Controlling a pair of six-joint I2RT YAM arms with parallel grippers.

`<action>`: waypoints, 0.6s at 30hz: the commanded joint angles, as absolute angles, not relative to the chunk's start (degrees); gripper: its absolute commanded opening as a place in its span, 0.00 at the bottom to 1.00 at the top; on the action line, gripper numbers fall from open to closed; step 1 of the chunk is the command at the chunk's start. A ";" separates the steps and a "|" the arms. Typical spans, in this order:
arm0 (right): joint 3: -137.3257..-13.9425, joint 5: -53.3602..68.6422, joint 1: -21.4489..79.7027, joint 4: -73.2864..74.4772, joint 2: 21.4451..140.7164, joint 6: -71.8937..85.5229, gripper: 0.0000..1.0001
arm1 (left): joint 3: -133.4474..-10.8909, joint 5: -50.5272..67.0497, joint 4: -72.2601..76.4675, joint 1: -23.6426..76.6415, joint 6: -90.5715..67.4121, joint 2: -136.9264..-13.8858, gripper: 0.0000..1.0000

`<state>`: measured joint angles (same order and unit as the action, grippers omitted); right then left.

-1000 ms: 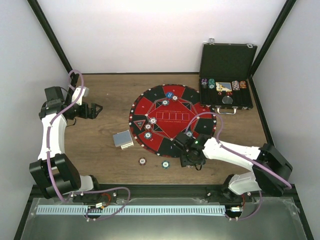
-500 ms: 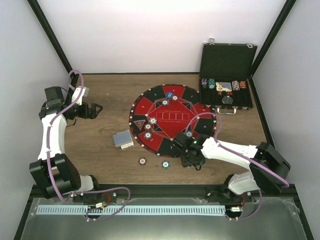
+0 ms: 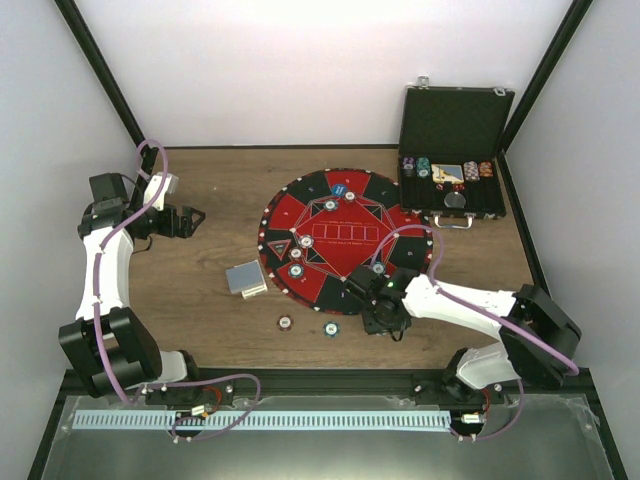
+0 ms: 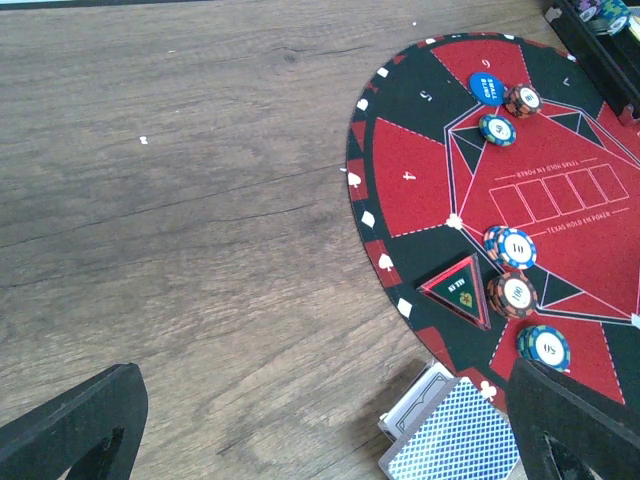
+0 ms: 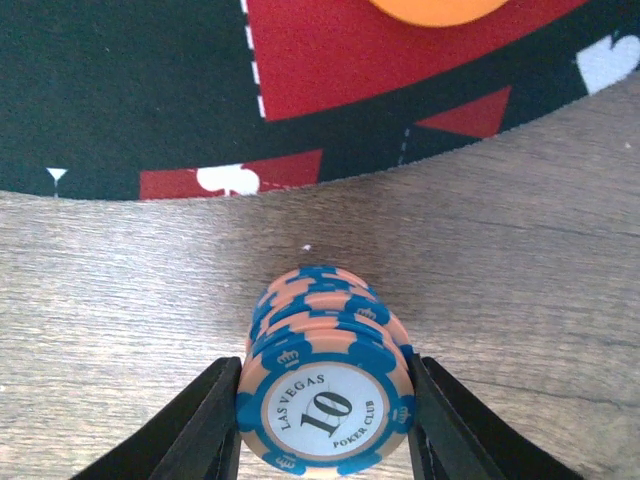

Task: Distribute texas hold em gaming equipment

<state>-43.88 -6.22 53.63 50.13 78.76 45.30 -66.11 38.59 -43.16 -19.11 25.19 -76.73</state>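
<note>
My right gripper (image 3: 385, 318) is shut on a small stack of blue-and-orange "10" poker chips (image 5: 325, 390), just off the mat's near edge over the wood; its fingers (image 5: 205, 435) press both sides. An orange button (image 5: 440, 8) lies on the mat ahead. My left gripper (image 3: 190, 220) is open and empty at the far left; its wrist view shows the card deck (image 4: 455, 440), the black triangular marker (image 4: 458, 288), the blue button (image 4: 487, 88) and several chips (image 4: 515, 247). Two loose chips (image 3: 285, 322) lie on the table in front of the mat, near the deck (image 3: 245, 278).
The big round red-and-black mat (image 3: 345, 235) fills the table's middle. The open black case (image 3: 455, 120) stands at the back right with more chips and cards in its tray. Bare wood lies left of the mat and along the front edge.
My right gripper has closed on the chip stack by the mat's near edge. The left arm has not moved.
</note>
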 commanded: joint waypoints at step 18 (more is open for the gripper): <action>-82.02 -13.41 34.86 47.55 96.70 24.58 0.18 | -67.38 39.28 -43.35 -19.44 25.81 -76.25 1.00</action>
